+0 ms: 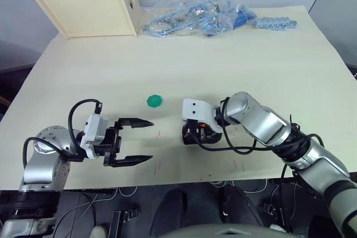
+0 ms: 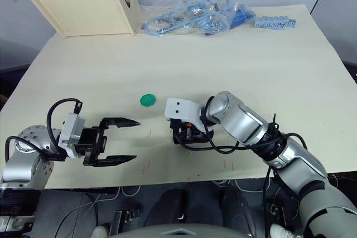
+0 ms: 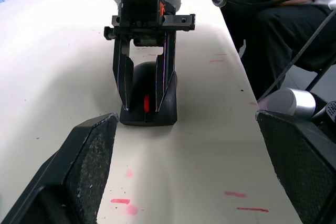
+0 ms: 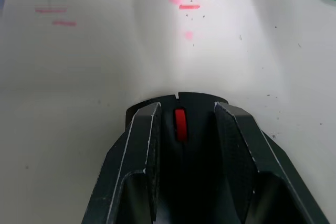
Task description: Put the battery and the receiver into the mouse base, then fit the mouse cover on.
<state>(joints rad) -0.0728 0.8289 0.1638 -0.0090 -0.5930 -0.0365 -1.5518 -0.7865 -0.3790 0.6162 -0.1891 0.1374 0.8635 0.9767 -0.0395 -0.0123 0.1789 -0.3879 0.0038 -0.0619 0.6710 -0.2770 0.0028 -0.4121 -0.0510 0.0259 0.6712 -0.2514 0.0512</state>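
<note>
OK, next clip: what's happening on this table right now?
The right gripper is down low with its two fingertips on top of the black mouse base, whose red mark shows between them. The left gripper hangs open just beside it, holding nothing. A green disc lies on the table a little farther back. At the far edge sit a wooden stand and bags of blue parts.

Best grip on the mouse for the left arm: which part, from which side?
Take the mouse across its two long flanks, from above. It sits flat on the table, red wheel up, so only the flanks offer opposed faces. The right gripper already has its fingertips on the top near the front; the left gripper, open, would likely need the part behind.
</note>
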